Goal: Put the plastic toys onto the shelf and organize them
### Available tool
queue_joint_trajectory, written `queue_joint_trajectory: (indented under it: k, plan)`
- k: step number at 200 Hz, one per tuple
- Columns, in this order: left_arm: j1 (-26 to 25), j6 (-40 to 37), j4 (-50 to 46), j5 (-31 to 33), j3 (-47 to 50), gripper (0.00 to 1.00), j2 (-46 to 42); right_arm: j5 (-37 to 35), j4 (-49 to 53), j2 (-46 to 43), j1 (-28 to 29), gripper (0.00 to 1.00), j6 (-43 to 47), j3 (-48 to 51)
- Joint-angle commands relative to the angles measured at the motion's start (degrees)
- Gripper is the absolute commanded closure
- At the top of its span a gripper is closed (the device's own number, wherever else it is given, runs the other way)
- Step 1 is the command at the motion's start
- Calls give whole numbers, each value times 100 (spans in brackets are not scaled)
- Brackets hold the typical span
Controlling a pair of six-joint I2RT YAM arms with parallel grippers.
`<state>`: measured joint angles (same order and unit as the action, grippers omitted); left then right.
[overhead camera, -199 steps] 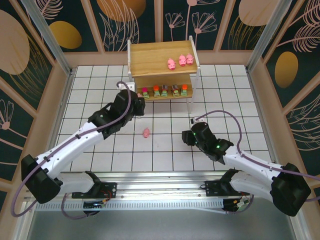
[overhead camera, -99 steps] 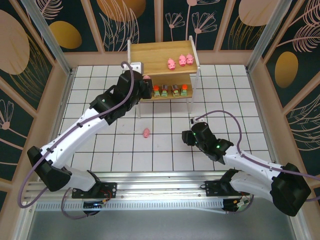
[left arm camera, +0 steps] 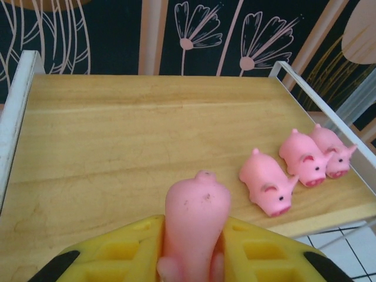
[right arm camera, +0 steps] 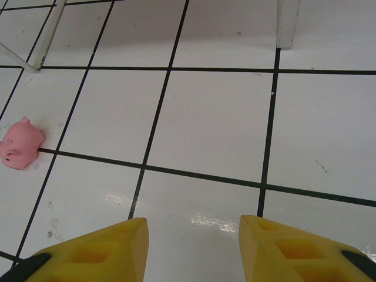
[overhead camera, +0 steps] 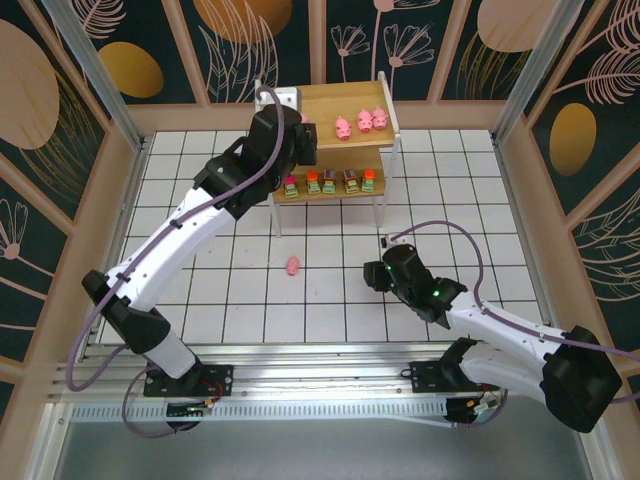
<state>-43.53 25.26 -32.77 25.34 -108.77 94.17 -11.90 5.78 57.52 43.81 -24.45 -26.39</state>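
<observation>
Pink and rubbery, one pig [left arm camera: 197,229] is pinched tail-up between the yellow fingers [left arm camera: 117,252] of the left claw [left arm camera: 192,249], which is pressed onto its sides just above the top board of the shelf [left arm camera: 117,147]. From overhead, that left claw [overhead camera: 296,127] hangs over the left half of the top board, with the arm stretched far out from its base. To the right of the held pig, three more pigs stand in a slanting row near the front right corner of the same board: the nearest [left arm camera: 267,188] a little apart, the next [left arm camera: 304,157] and the last [left arm camera: 332,150] touching each other. On the lower board a row of blocky pieces [overhead camera: 329,182] sits side by side, green and brown with orange, red or magenta tops. The shelf [overhead camera: 330,100] stands at the far side of the white gridded table [overhead camera: 450,200], against the back wall. One pig [overhead camera: 292,266] lies alone on the table, well in front of the shelf and about midway between the two arms; the right wrist camera shows it [right arm camera: 20,150] on a black grid line at the left edge. The right claw [right arm camera: 194,235] is partly open with nothing between its fingers, low over bare tiles [right arm camera: 217,117], and one white shelf leg [right arm camera: 288,23] stands beyond it. From above, the right claw [overhead camera: 375,272] sits to the right of the lone pig, apart from it.
</observation>
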Motion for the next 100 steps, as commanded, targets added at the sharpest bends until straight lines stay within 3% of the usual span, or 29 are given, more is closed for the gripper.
queue_joint_trajectory:
  k: [1, 42, 100]
  plan:
    - [-16, -213, -421, 493, -405, 72, 245, -5, -89, -21, -4, 55, -78, 31]
    - [100, -217, -843, 691, -912, 69, 633, 11, -107, -14, -4, 55, -78, 33]
    - [409, -64, -879, 642, -696, 68, 717, 37, -101, -2, -4, 55, -66, 22]
